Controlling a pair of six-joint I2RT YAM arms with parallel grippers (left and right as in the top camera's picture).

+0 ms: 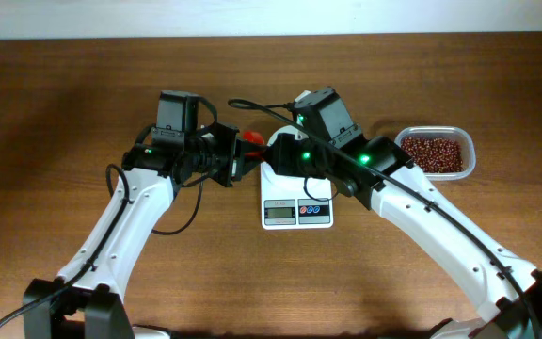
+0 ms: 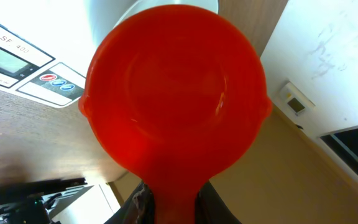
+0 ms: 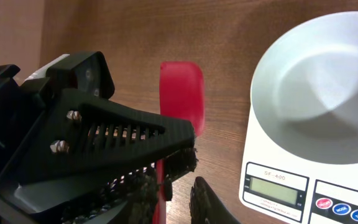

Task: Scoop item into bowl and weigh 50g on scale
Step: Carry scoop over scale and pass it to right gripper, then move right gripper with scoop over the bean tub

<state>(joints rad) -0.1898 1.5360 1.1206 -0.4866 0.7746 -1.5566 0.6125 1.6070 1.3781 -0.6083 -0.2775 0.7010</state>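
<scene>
My left gripper (image 1: pixel 236 155) (image 2: pixel 173 202) is shut on the handle of the orange-red scoop (image 1: pixel 249 139) (image 2: pixel 176 93), held just left of the scale (image 1: pixel 296 209) (image 2: pixel 17 56) (image 3: pixel 291 186). No beans show in the scoop (image 3: pixel 181 93). The white bowl (image 3: pixel 319 93) (image 2: pixel 126 12) stands empty on the scale; my right arm hides most of it from overhead. My right gripper (image 1: pixel 269 156) (image 3: pixel 174 190) is open, its fingers either side of the scoop handle, close against the left gripper. The red-brown beans (image 1: pixel 432 151) lie in the tub at the right.
The clear plastic tub (image 1: pixel 469 160) stands right of the scale, behind my right forearm. The two arms meet over the scale's back left corner. Bare wooden table (image 1: pixel 83 94) lies to the left and in front.
</scene>
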